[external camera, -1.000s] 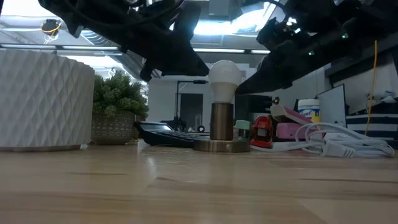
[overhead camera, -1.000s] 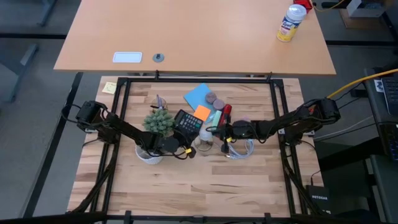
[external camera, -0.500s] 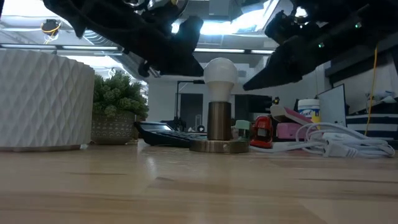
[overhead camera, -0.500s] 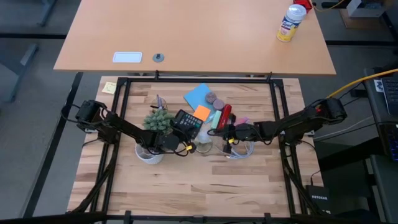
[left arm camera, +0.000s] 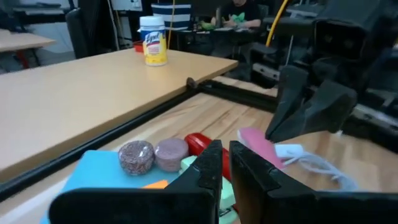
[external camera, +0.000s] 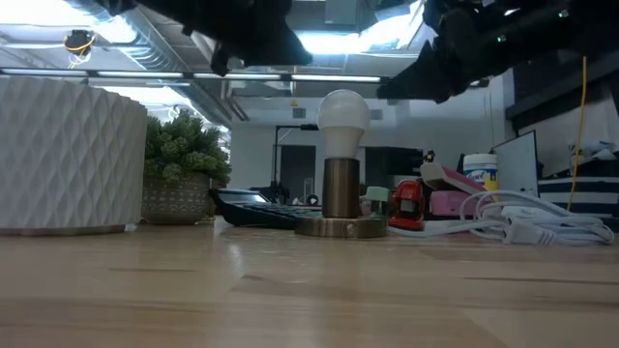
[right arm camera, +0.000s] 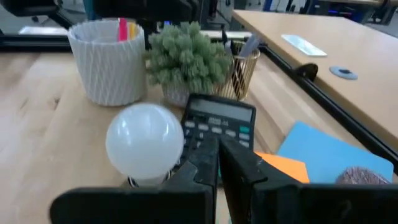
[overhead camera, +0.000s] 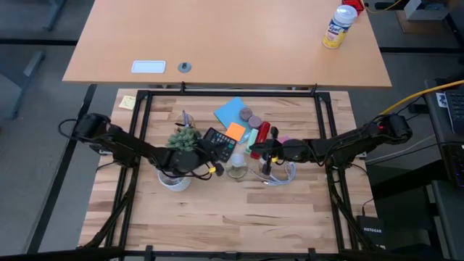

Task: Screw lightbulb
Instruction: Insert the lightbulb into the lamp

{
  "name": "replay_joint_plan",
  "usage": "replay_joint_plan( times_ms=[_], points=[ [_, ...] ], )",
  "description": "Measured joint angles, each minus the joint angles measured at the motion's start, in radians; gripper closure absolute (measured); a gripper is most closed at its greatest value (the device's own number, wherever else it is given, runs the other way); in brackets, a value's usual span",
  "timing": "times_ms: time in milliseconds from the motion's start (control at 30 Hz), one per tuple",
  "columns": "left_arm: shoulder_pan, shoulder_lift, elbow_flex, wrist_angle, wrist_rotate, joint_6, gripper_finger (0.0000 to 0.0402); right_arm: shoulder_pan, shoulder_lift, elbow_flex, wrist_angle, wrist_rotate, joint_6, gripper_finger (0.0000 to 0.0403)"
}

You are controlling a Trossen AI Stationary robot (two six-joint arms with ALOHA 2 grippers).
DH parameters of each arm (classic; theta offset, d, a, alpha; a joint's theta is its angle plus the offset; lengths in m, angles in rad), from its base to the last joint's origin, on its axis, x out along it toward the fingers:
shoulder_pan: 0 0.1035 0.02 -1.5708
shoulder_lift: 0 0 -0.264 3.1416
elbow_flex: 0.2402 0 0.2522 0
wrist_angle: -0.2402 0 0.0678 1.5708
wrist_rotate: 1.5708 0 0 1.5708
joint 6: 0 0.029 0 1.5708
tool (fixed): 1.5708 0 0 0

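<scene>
The white lightbulb (external camera: pixel 343 111) stands upright with its screw end in a brass socket (external camera: pixel 340 188) on a round base (external camera: pixel 340 227); it also shows in the high view (overhead camera: pixel 237 171) and the right wrist view (right arm camera: pixel 145 140). My left gripper (overhead camera: pixel 215 168) is shut and hovers above and to the left of the bulb (external camera: pixel 295 53). My right gripper (overhead camera: pixel 257 151) is shut and hovers above and to the right of it (external camera: pixel 392 92). Neither touches the bulb.
A black calculator (overhead camera: pixel 219 142), a small plant (overhead camera: pixel 186 141) and a white ribbed cup (external camera: pixel 68 155) stand left of the socket. A coiled white cable (external camera: pixel 513 222), a red object (overhead camera: pixel 262 132) and blue paper (overhead camera: pixel 232 110) lie right of it and behind it. The near half of the table is bare wood.
Both grippers have risen from bulb height on either side of the lightbulb and now hang well above it. The bulb stays upright in its socket.
</scene>
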Motion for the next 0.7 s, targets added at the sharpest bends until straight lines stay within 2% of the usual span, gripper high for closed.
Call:
replay_joint_plan(
  times_ms=[233, 333, 400, 533, 700],
  points=[
    [-0.052, -0.039, 0.000, 0.003, 0.003, -0.029, 0.0380, 0.000, 0.000, 0.000, 0.008, 0.000, 0.000, 0.0382],
    [-0.077, -0.039, 0.000, 0.000, 0.011, -0.040, 0.0380, 0.000, -0.014, 0.000, 0.002, -0.051, -0.002, 0.0382],
    [-0.094, -0.039, 0.000, -0.006, 0.042, -0.078, 0.0380, 0.000, -0.033, 0.000, 0.010, -0.080, -0.007, 0.0382],
    [-0.131, -0.038, 0.000, -0.013, 0.138, -0.164, 0.0380, 0.000, -0.085, 0.000, -0.002, -0.074, -0.031, 0.0382],
    [-0.169, -0.029, 0.000, -0.091, 0.205, -0.190, 0.0380, 0.000, -0.099, 0.000, -0.024, -0.069, -0.027, 0.0382]
  ],
)
